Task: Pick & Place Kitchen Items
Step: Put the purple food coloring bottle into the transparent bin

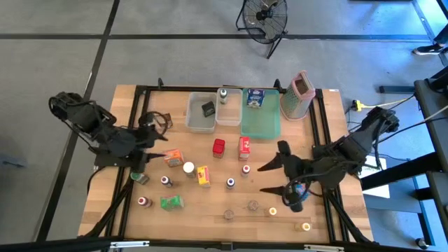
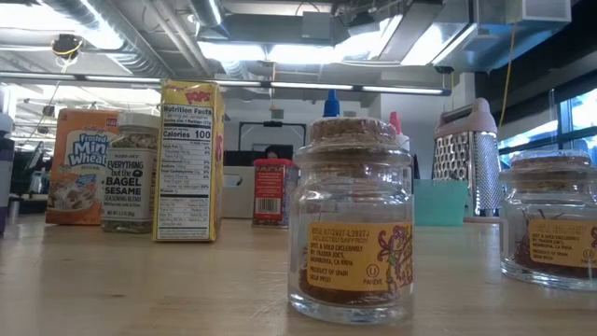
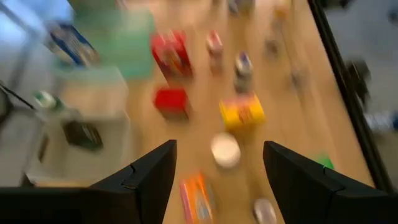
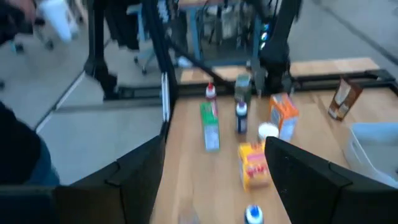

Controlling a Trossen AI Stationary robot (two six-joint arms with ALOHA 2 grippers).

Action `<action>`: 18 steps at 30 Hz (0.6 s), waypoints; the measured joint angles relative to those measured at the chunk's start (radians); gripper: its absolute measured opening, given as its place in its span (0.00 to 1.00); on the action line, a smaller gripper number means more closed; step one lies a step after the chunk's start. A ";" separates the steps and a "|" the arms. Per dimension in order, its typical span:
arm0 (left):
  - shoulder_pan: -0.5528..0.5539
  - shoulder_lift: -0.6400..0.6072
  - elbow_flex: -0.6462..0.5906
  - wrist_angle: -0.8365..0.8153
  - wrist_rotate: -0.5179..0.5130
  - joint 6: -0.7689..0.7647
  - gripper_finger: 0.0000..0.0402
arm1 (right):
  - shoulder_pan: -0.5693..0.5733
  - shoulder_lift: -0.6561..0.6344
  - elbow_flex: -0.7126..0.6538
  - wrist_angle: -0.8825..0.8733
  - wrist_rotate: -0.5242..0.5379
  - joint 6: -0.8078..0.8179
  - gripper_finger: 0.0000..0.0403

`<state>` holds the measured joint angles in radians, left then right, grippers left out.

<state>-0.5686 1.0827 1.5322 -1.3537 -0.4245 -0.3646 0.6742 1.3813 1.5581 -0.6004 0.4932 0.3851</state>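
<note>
Small groceries stand scattered on the wooden table: an orange box, a white-capped jar, a yellow box, two red boxes, a green box lying flat, and several tiny spice bottles. My left gripper is open and hovers just left of the orange box. In its wrist view the white-capped jar and yellow box lie ahead of the spread fingers. My right gripper is open above bare table right of the bottles. It faces the yellow box.
Two clear tubs, a green tray with a blue box and a pink-topped grater line the far edge. Cork-lidded jars stand near the near edge. A black frame borders the table.
</note>
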 joint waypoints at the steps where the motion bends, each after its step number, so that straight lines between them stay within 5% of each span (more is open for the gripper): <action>1: -0.017 0.006 0.014 -0.050 0.028 -0.020 0.59 | -0.006 0.012 0.000 0.028 0.008 0.000 0.69; 6: -0.122 0.037 0.023 -0.226 0.146 -0.006 0.59 | -0.042 0.072 0.000 0.164 0.011 0.005 0.69; 18: -0.229 0.148 0.015 -0.217 0.219 0.479 0.59 | -0.066 0.241 0.000 0.474 0.003 0.052 0.69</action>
<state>-0.7978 1.2303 1.5475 -1.5707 -0.2056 0.1148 0.6086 1.6224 1.5581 -0.1265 0.4964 0.4369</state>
